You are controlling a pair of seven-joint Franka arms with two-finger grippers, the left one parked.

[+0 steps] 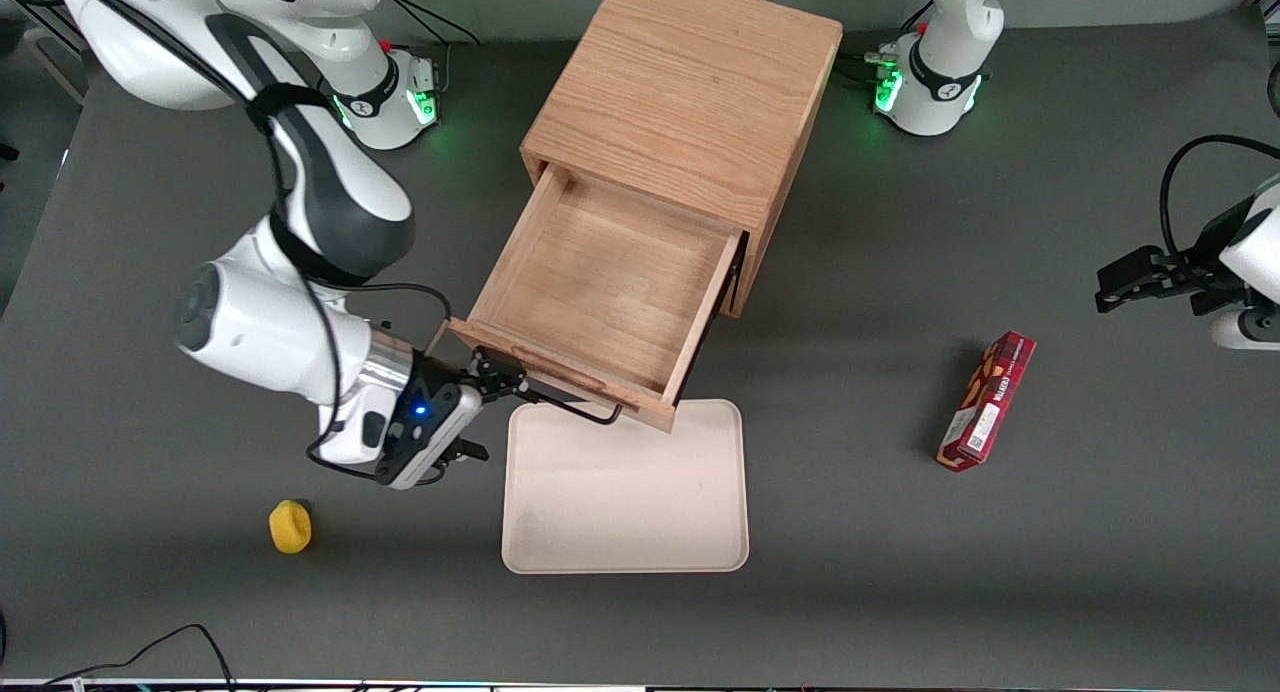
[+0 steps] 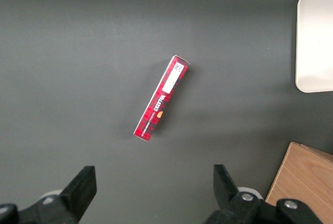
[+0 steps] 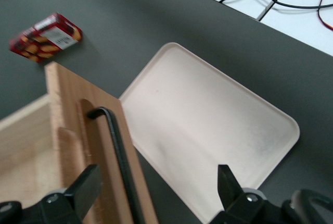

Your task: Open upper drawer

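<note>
Dark grey matte tabletop (image 1: 1000,592), evenly lit. Wooden cabinet (image 1: 690,92) stands on it; cream tray (image 1: 625,492) just in front of cabinet.

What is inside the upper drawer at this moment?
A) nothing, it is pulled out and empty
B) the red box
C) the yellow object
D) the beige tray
A: the upper drawer stands pulled out with only its bare wooden bottom showing; the gripper is open at its black handle, fingers on either side of the bar in the right wrist view.
</note>
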